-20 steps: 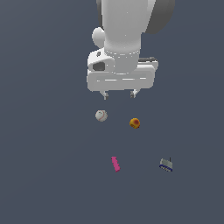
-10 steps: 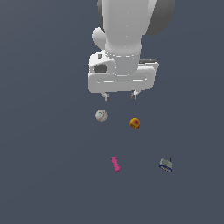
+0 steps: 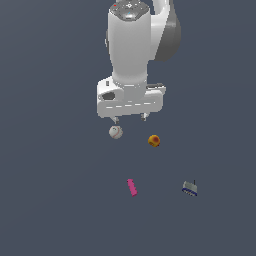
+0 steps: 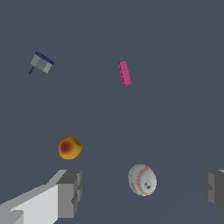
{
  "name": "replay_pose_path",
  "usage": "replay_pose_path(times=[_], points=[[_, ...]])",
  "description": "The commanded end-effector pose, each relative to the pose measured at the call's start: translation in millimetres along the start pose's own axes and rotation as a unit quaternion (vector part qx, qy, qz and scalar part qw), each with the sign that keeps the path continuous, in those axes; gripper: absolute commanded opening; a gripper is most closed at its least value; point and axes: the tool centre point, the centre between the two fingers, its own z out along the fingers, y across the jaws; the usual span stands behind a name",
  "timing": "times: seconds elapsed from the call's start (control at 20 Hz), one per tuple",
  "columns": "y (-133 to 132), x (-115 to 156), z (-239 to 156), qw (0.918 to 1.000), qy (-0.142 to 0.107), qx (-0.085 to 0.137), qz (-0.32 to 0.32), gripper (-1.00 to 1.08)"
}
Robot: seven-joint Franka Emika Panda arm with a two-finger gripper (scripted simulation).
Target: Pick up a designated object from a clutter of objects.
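The baseball [image 3: 115, 132] is small, round and white, with thin red stitching curving over it; in the wrist view [image 4: 142, 180] the seams run as two arcs down its face. Being a sphere it has no long axis, and no writing or logo can be read on it. It lies on the dark grey floor [image 3: 50, 200], away from every edge, just below the gripper [image 3: 130, 119] in the exterior view and under the finger on that view's left. In the wrist view it sits between the two grey fingers [image 4: 69, 192], nearer the one at the frame's edge, touching neither. The gripper [image 4: 142, 194] is spread wide and holds nothing.

The orange ball [image 3: 154, 141], with a red patch, rests near the baseball on the exterior view's right, apart from it. The pink bar [image 3: 132, 187] lies well apart, its long axis slightly tilted. The block [image 3: 189, 188], grey with a blue edge and a thin prong, lies farther to the exterior view's right
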Motion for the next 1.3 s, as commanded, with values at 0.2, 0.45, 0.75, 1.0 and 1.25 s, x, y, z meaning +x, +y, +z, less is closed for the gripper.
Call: replay_pose_path(times=[0.2, 0.45, 0.75, 1.0, 1.25], points=[[21.7, -27.0, 55.9, 0.9993, -0.002, -0.001, -0.036, 1.0], [37.1, -56.3, 98.5, 0.9977, -0.003, -0.002, -0.067, 1.0], [50.1, -92.4, 138.3, 0.9951, -0.005, -0.005, -0.099, 1.0], [55.8, -115.1, 158.4, 0.9931, -0.007, -0.006, -0.117, 1.0], [58.6, -128.5, 169.0, 0.9918, -0.008, -0.007, -0.127, 1.0]])
